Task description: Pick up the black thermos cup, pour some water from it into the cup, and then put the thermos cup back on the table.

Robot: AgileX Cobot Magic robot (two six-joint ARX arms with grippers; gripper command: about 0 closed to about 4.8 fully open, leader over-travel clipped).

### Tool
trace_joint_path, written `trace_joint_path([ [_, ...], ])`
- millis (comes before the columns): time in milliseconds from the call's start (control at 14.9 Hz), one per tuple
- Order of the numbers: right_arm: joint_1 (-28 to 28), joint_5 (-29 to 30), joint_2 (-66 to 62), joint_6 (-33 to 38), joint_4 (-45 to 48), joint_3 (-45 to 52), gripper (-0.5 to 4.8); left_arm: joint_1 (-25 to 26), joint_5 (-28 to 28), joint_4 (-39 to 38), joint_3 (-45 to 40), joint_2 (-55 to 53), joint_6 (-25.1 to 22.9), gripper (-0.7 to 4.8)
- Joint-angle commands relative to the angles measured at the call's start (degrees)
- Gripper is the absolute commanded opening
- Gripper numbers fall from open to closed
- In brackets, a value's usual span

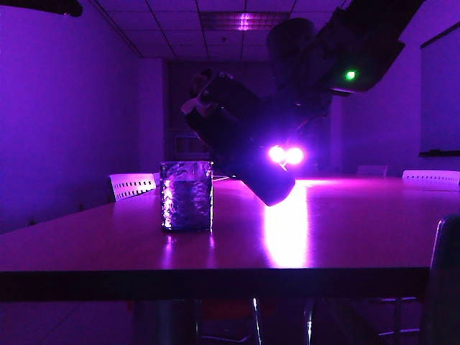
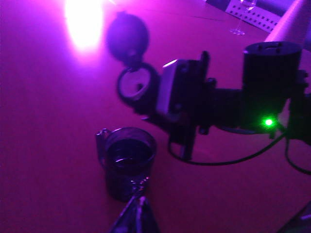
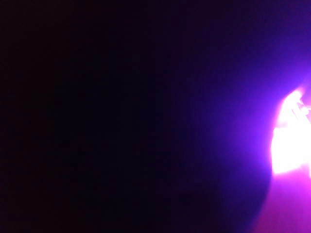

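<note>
The black thermos cup [image 1: 244,154] hangs tilted in the air above the table [image 1: 345,230], its dark flip-lid open. In the left wrist view its open mouth [image 2: 138,85] shows above and just behind the cup [image 2: 130,160]. My right gripper [image 2: 182,97] is shut on the thermos body, and its arm [image 1: 338,57] comes down from the upper right. The cup [image 1: 186,195], a short crinkly glass, stands upright and holds water. My left gripper [image 2: 137,211] hovers high above the table, fingers together, holding nothing. The right wrist view is almost all black.
White perforated chair backs stand beyond the table's far edge [image 1: 133,185] [image 1: 431,177]. A wine glass [image 2: 238,19] stands at the far side. Strong glare [image 1: 286,230] lies on the tabletop under two bright lamps. A dark chair back [image 1: 442,287] rises at the near right.
</note>
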State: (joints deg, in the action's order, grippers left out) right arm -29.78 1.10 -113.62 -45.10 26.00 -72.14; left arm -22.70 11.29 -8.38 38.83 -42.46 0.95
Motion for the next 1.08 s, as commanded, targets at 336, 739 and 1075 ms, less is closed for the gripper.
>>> trace_joint_path([
  [336,0.4,-3.1,0.6,-6.8,2.5,-0.5,1.66,0.0,0.5,-0.2,0.5,0.0,-0.3,-0.05],
  [739,0.4,-4.2,0.6,-13.4,-0.3,-0.5,1.66,0.0,0.3,-0.6,0.5,0.0,-0.3,-0.05],
  [1075,0.4,-4.2,0.6,-20.9,-0.5,-0.5,1.66,0.0,-1.6,-2.9,0.5,0.0,-2.1,-0.05],
])
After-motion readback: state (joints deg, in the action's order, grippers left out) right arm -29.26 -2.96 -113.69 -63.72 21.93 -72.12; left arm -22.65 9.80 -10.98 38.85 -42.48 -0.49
